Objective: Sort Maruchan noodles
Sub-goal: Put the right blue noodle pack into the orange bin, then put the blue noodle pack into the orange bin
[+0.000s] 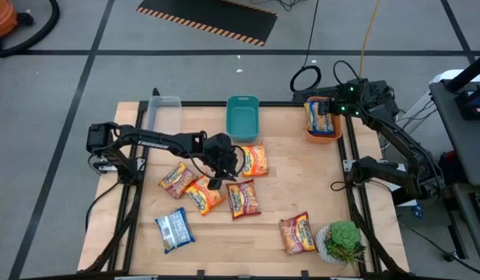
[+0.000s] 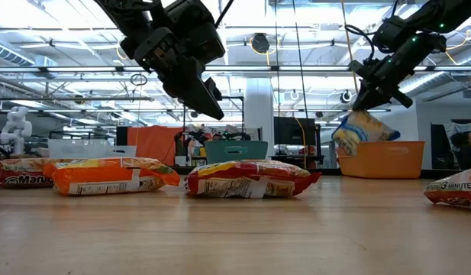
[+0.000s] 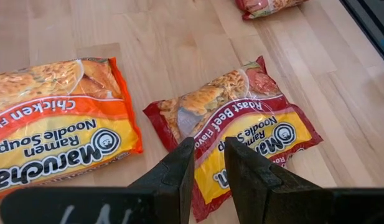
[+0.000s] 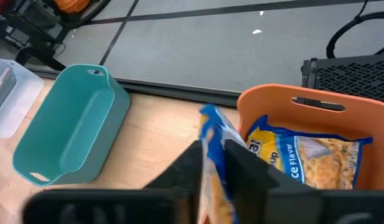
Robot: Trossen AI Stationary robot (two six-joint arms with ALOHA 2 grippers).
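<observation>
- The step in hand looks like a drop: the right gripper (image 1: 330,109) hangs over the orange bin (image 1: 324,136) at about 1 o'clock on the table, with a yellow-blue Maruchan packet (image 4: 211,163) between its fingers. In the low view that packet dangles partly above the bin's rim, one packet of the same print (image 4: 310,158) already lying inside.
- To do it well, I judge the packet should be centred over the bin's opening before letting go, as its lower edge seems to hang near the wall facing the teal bin (image 1: 242,117).
- The right fingers sit close on either side of the wrapper; whether they grip firmly or are loosening I cannot tell.
- The left gripper (image 1: 216,180) hovers near the table's middle, fingers narrowly parted and empty, above the Roast Beef packet (image 3: 241,134), with the orange Chicken packet (image 3: 55,130) just beside it.
- Other packets lie loose: a blue-white packet (image 1: 173,230) at 7 o'clock, another (image 1: 297,232) at 5 o'clock near the potted plant (image 1: 342,241).
- A clear bin (image 1: 163,113) stands at 11 o'clock.
</observation>
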